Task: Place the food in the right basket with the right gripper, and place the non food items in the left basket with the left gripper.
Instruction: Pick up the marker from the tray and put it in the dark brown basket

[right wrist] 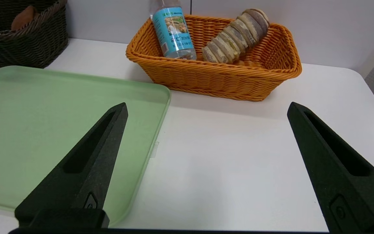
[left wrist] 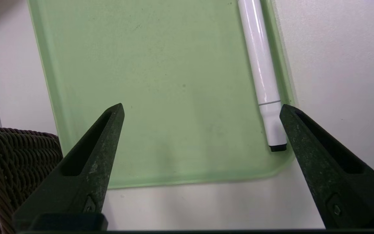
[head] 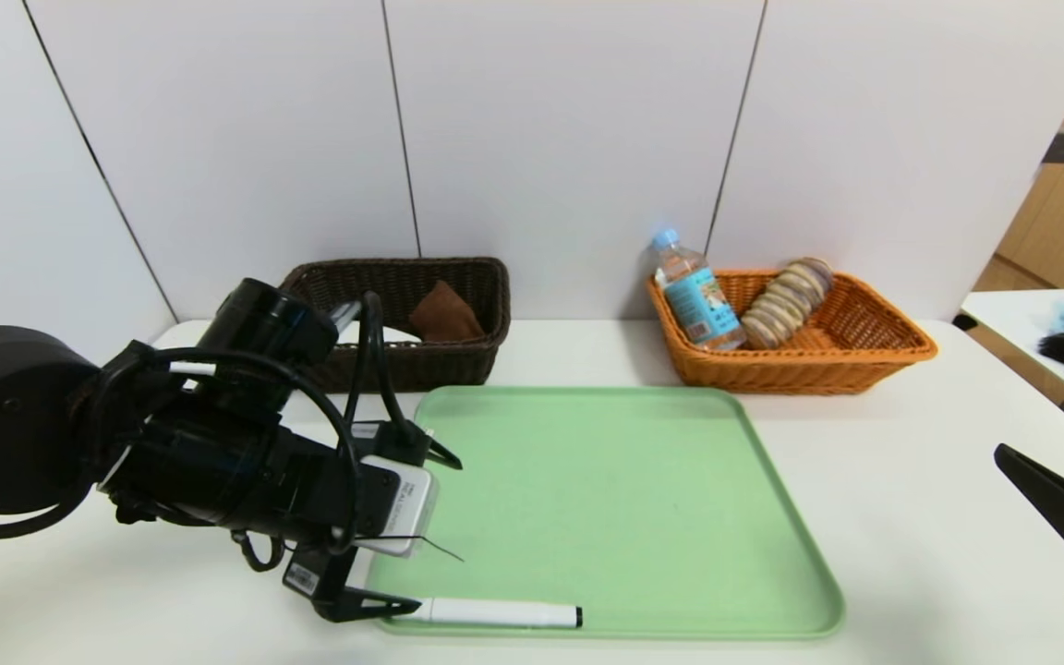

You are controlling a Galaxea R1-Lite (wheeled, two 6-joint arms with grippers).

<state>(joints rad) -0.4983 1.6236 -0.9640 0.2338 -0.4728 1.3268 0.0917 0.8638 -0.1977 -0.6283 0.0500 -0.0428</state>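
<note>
The left gripper (head: 421,531) hovers at the near-left corner of the green tray (head: 606,480), fingers spread wide and holding nothing. In the left wrist view one fingertip sits just beside the capped end of the white marker (left wrist: 261,74); the other is well apart, over the tray floor.

Status, left to right:

1. The dark left basket (head: 407,323), at the far left of the table, holds a brown cloth-like item (head: 444,314). Its other contents cannot be made out.
2. The tray carries only the marker, which lies along the near rim, close to the left corner.
3. The orange right basket (head: 791,332), far right, holds a water bottle (head: 696,294) and a sleeve of sandwich biscuits (head: 786,300), both leaning against the basket walls.
4. The right gripper (right wrist: 206,112) is parked over the table at the near right, jaws wide and empty.

Assessment: the food sorting appears complete. The marker, a non-food item, appears to be the last piece left. The remaining steps are to grasp it with the left gripper and place it in the left basket.
</note>
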